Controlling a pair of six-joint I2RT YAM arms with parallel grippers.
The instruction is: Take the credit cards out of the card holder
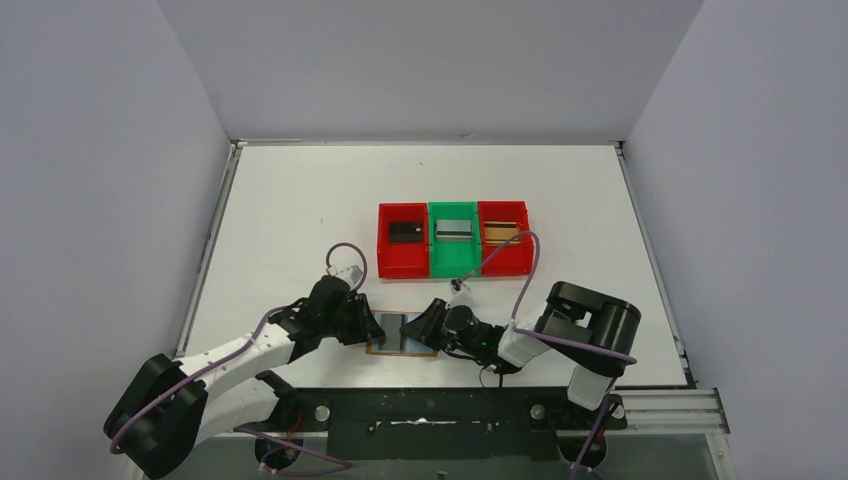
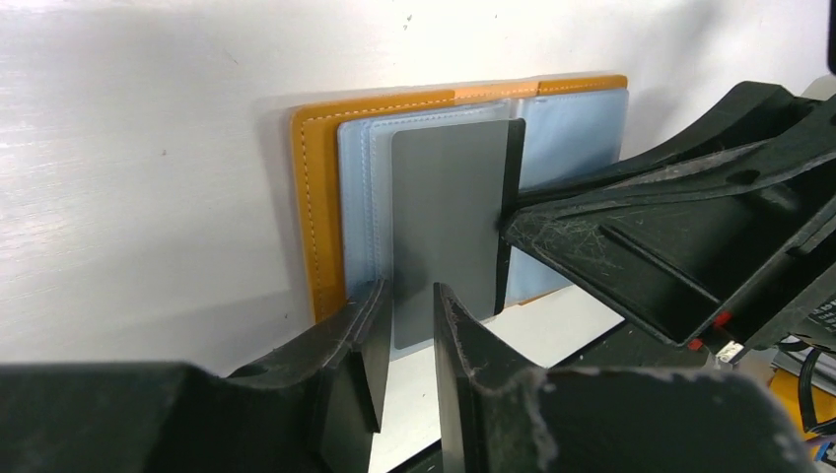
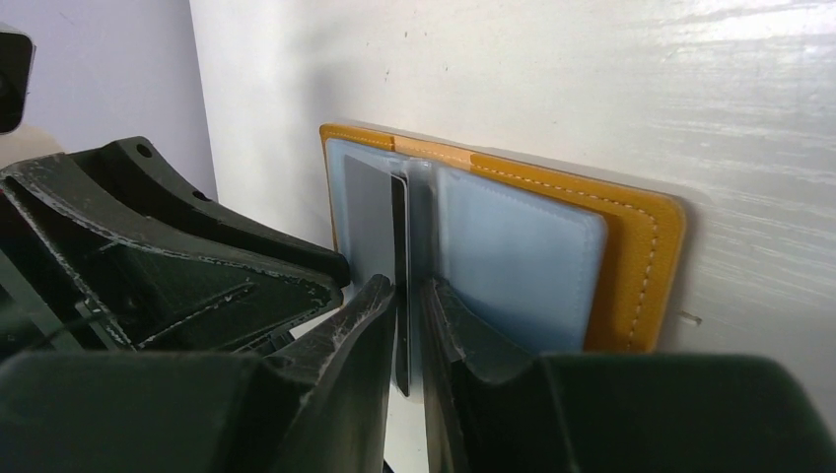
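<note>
The wallet point(image 1: 400, 335) lay open at the near edge of the table point(image 1: 300, 200), between the two arms. The right claw point(image 3: 409, 286) pinched a grey card point(image 2: 444, 227) edge-on, standing up off the wallet. A clear sleeve point(image 3: 422, 217) seemed caught in with it. The left claw point(image 2: 410, 292) stood narrow, gripping nothing I could see. If that sleeve was pinched too, a pull might drag the whole wallet along, since nothing looked to be pinning it down.

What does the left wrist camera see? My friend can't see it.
A grey card pokes out of an open orange card holder on a white table, just beyond the slightly open left claw. The right claw holds up a pocket leaf.
</note>
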